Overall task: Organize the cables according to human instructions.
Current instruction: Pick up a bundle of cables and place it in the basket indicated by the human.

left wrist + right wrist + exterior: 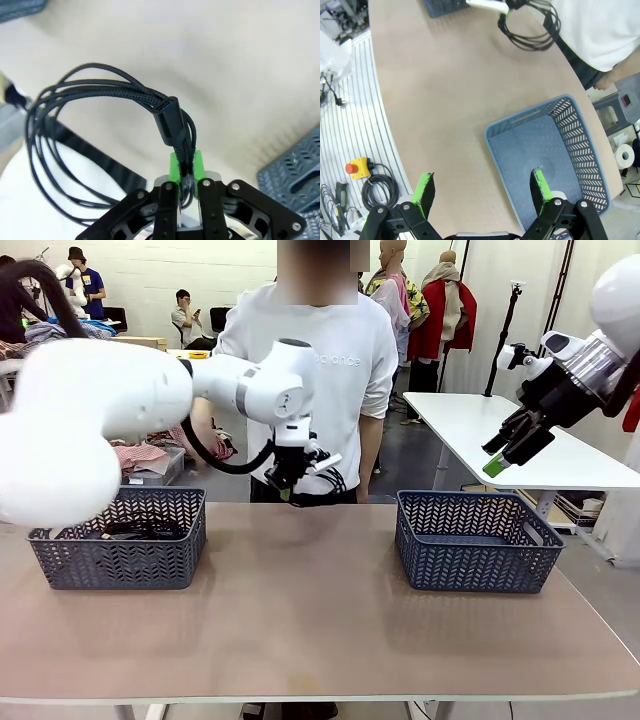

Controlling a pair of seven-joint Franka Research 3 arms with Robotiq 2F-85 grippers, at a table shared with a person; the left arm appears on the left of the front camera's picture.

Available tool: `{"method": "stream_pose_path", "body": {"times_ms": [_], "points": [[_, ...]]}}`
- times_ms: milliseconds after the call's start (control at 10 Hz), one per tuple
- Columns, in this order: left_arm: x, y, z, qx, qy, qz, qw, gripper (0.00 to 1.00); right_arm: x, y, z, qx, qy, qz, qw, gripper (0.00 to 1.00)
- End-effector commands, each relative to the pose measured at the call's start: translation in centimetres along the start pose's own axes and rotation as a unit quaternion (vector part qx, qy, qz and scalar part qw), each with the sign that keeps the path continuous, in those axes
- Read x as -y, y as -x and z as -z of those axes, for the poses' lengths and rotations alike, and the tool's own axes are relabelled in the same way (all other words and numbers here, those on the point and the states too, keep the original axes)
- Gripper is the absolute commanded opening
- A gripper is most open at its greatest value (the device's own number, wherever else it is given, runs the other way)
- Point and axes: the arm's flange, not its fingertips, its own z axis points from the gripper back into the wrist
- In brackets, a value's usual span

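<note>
My left gripper (288, 488) hangs over the table's far edge, in front of the person, shut on a coiled black cable (330, 483). In the left wrist view the green pads (199, 165) pinch the cable's strands (100, 82) just below a chunky plug end (167, 117), and the loop hangs free above the table. Another black cable (140, 530) lies in the left basket (60, 560). My right gripper (500, 455) is raised at the far right, open and with nothing in it. It looks down on the right basket (592, 145), with the held cable (530, 35) farther off.
Two dark blue slotted baskets stand on the tan table, the right one (475, 565) with nothing in it. The person in a white shirt (350, 360) stands at the far edge, one hand (620, 77) lowered. A white table (480, 425) is behind at right. A yellow stop button (357, 167) lies beside the table.
</note>
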Motion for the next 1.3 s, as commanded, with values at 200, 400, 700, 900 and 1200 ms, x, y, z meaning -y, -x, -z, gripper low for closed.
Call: {"method": "stream_pose_path", "body": {"times_ms": [200, 400, 700, 900, 1200], "points": [[11.9, 2.5, -4.9, -0.008, 0.002, -0.205, 0.979, 0.00, 0.1, -0.1, -0.2, -0.001, 0.002, 0.000, 1.000, 1.00], [16.1, 4.8, -6.9, -0.026, 0.008, -0.268, 0.963, 0.00, 0.1, -0.1, -0.2, -0.001, 0.002, 0.000, 1.000, 1.00], [22.8, 6.7, -8.5, -0.027, -0.005, -0.346, 0.938, 0.00, 0.1, -0.1, -0.2, -0.001, 0.002, 0.000, 1.000, 1.00], [26.0, 7.7, -7.6, -0.015, -0.005, -0.374, 0.927, 0.00, 0.1, -0.1, -0.2, -0.001, 0.002, 0.000, 1.000, 1.00], [28.4, 9.6, -5.2, -0.007, -0.005, -0.409, 0.913, 0.00, 0.1, -0.1, -0.2, -0.001, 0.002, 0.000, 1.000, 1.00]]}}
